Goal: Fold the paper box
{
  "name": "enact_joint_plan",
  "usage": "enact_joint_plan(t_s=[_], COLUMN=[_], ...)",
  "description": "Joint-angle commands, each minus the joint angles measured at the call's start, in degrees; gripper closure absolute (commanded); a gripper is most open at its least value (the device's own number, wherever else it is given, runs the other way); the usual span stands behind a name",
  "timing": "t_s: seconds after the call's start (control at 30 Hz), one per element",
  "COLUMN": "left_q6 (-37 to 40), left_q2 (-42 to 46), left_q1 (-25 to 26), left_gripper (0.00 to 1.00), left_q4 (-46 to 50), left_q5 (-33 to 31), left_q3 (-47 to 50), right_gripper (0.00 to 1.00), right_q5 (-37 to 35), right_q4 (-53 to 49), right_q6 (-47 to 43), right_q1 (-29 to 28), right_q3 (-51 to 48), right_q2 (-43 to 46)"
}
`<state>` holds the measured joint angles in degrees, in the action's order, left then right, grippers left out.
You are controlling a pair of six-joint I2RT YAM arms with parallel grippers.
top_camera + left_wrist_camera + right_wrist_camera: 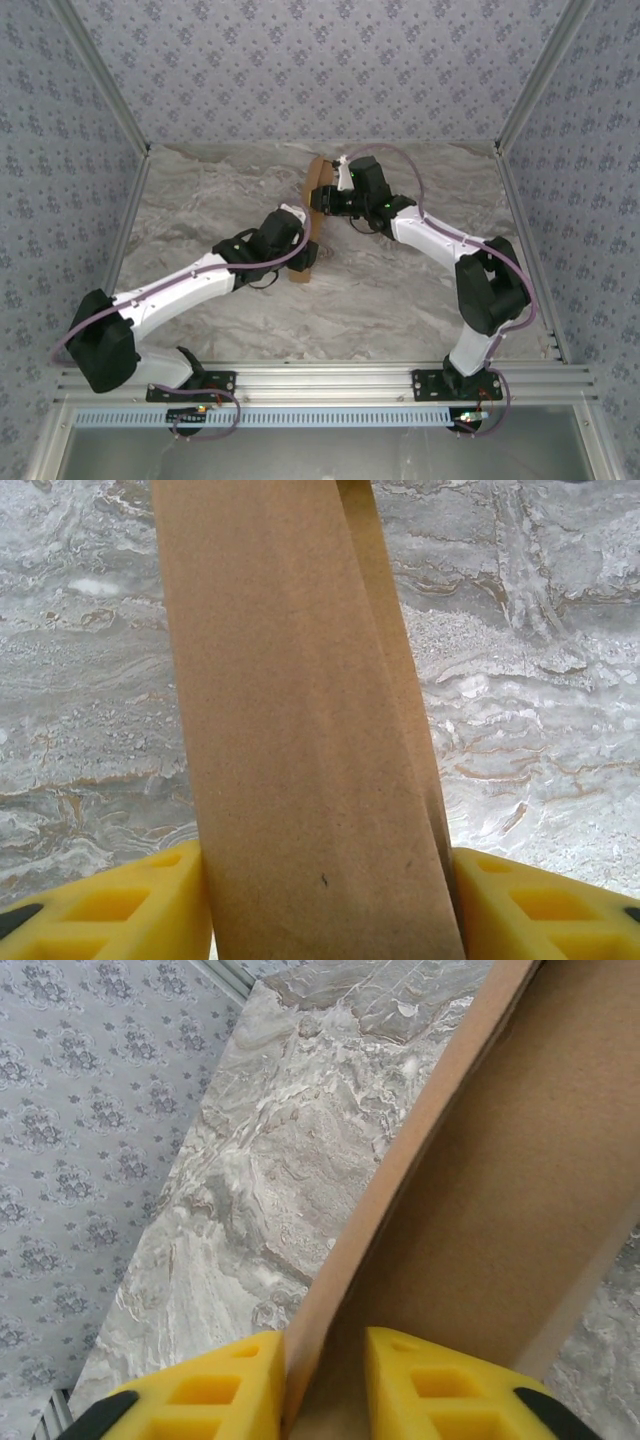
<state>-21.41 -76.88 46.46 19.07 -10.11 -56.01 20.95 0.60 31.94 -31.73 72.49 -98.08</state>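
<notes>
Item: paper box (318, 178), brown cardboard, stood on edge at mid table (200, 200); light, stiff, easily creased, we judge; left gripper (325, 865) clamps across its width; right gripper (325, 1345) narrowly parted astride one wall; we would hold near fold lines.

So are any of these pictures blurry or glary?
Top view: even soft light, faint shadows under the arms on the table; corner posts splay outward, a wide-angle look. Left wrist view: the paper box looks slightly soft up close, one white glare patch on the marble. Right wrist view: the box's near edge blurs.
</notes>
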Motion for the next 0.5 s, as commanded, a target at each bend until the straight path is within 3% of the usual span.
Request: enact_joint_plan(t_s=[0.0,0.2,0.47], left_q6=[1.8,6.4,15.3], left_q2=[1.2,2.7,3.4], left_q1=[-2.6,-4.8,-6.3], left_gripper=[0.46,0.53,0.57], left_q4=[0.8,-0.9,-1.0], left_q5=[1.8,5.7,9.5], left_q3=[2.2,3.2,2.3], right_gripper=[0.65,0.55,0.51], right_q5=[-1.3,-2.0,-4.5], right_q4=[-5.8,-9.1,-13.1], right_q6=[-2.7,-7.8,-14.0], right_q1=[1.2,3.7,9.1], right_q3=[0.9,1.1,0.0], right_q2=[3.4,7.1,10.5])
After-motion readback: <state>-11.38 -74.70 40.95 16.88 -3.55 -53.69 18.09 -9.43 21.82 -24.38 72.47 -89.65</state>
